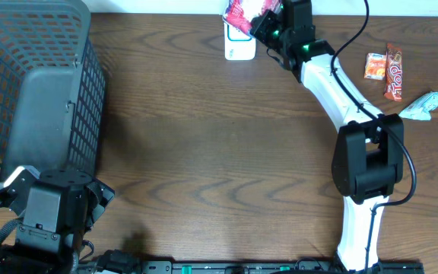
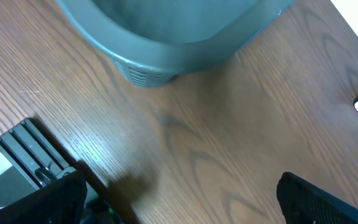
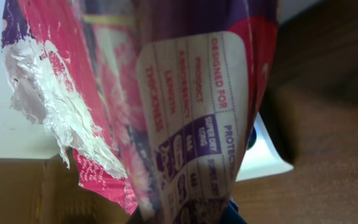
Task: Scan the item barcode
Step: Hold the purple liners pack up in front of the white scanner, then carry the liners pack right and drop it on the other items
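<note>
- The right end effector (image 1: 265,24) is seen closed on a pink and purple packet (image 1: 239,13), which is held up off the desk (image 1: 204,137) at its far edge, a little right of the middle.
- In the right wrist view the packet (image 3: 166,106) fills most of the picture; a printed panel of small text is turned towards the camera and crinkled white foil is seen along one side. No barcode can be made out there.
- A white scanner (image 1: 239,49) is laid flat on the desk at the far edge, directly below the packet; whether the two are touching cannot be told.
- The left end effector (image 2: 179,193) is held wide open with nothing between its jaws, above the near left corner of the desk.
- A grey mesh basket (image 1: 21,76) is stood at the far left corner, just beyond the left end effector.
- Near the far right corner, well apart from the scanner, three more items are laid out: an orange packet (image 1: 375,66), a red bar (image 1: 394,72) just beside it, and a pale crumpled wrapper (image 1: 422,106) nearer the right edge.
</note>
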Motion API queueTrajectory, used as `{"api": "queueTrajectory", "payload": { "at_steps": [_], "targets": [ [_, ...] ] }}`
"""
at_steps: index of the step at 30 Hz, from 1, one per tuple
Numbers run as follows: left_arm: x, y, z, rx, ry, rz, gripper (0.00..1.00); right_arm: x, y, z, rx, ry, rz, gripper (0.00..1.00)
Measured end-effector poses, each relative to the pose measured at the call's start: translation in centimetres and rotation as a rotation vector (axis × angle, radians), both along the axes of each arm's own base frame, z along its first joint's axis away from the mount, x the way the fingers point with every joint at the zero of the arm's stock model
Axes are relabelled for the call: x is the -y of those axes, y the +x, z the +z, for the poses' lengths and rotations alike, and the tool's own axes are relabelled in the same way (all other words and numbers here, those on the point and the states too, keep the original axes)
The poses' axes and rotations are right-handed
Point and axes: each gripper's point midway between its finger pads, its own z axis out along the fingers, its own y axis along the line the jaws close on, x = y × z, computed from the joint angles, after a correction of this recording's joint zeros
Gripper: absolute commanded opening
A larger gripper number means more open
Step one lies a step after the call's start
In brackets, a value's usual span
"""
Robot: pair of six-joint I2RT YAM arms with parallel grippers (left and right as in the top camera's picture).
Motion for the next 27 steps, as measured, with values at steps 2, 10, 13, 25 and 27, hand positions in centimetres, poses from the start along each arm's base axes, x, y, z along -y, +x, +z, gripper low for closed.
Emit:
{"api": "queueTrajectory", "payload": {
  "at_steps": [2,10,13,25,27],
  "targets": [
    [0.0,0.0,0.0,0.0,0.0,0.0,0.98,-0.2,-0.2,-0.2,-0.009,-0.003,0.003,0.01],
    [0.0,0.0,0.0,0.0,0.0,0.0,0.98,-1.1,-0.3,-0.5,-0.049,0.08,-0.029,0.01],
    [0.0,0.0,0.0,0.0,0.0,0.0,0.98,-2.1,0.1,-0.7,-0.042,0.14,-0.005,0.01],
    [0.0,0.0,0.0,0.0,0.0,0.0,0.98,-2.1,-0.7,-2.6,-0.127,0.166,0.032,0.01],
    [0.0,0.0,0.0,0.0,0.0,0.0,0.98,-0.9,-0.9,-3.3,-0.159,0.148,0.021,0.01]
  ]
}}
